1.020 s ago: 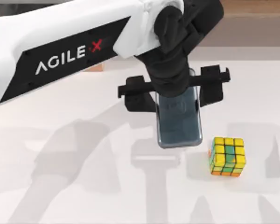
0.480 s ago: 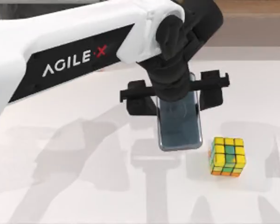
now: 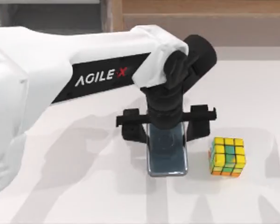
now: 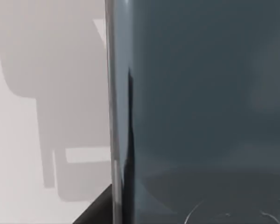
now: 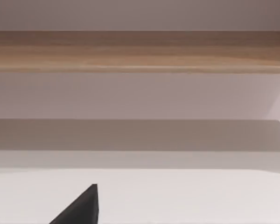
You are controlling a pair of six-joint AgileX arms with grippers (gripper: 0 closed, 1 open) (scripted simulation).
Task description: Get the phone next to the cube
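The left gripper (image 3: 166,125) has carried the phone (image 3: 167,153) nearer the front of the table over the last second, and it now sits level with the cube (image 3: 227,156), just to the cube's left with a narrow gap of bare table (image 3: 252,93) between them. The fingers press the phone's two long edges, holding it flat, face up. In the left wrist view its dark face (image 4: 200,107) and silvery edge sit close above the tabletop. Placement is not done yet; lowering and release remain. The right arm is parked away from the cube.
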